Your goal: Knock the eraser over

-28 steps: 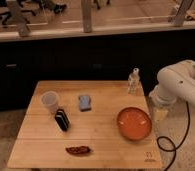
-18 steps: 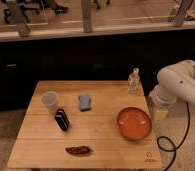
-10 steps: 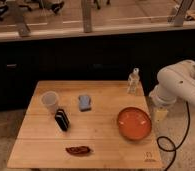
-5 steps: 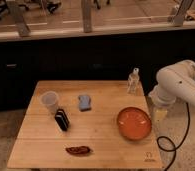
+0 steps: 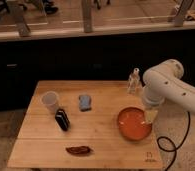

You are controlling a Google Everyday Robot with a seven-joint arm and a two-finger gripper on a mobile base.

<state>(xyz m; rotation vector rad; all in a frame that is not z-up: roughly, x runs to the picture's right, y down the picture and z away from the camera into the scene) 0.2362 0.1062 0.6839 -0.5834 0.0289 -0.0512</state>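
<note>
Cup point(image 5: 50, 101) first, far left on the table point(image 5: 106, 145): it's upright with its mouth up, and I can't see inside it. Just in front of it and a touch to the right I've got the eraser point(image 5: 62, 119), black, standing on its edge, not knocked over. Its long axis runs diagonally, back-left end toward the cup and front-right end toward the near edge. Next over is the blue-grey pad point(image 5: 84, 102), lying flat and apart from the eraser. Near the front edge there's a flat reddish-brown thing point(image 5: 79, 149). Moving right, the orange bowl point(image 5: 134, 123) shows me only its own orange inside. Behind it stands a clear bottle point(image 5: 135, 81) at the back edge. Over the bowl's right rim hangs the gripper point(image 5: 151, 116), under the bulky white arm point(image 5: 163, 87), well apart from the eraser. I can't tell whether the claw is open or closed. A black cable point(image 5: 166, 147) loops down on the far right.
</note>
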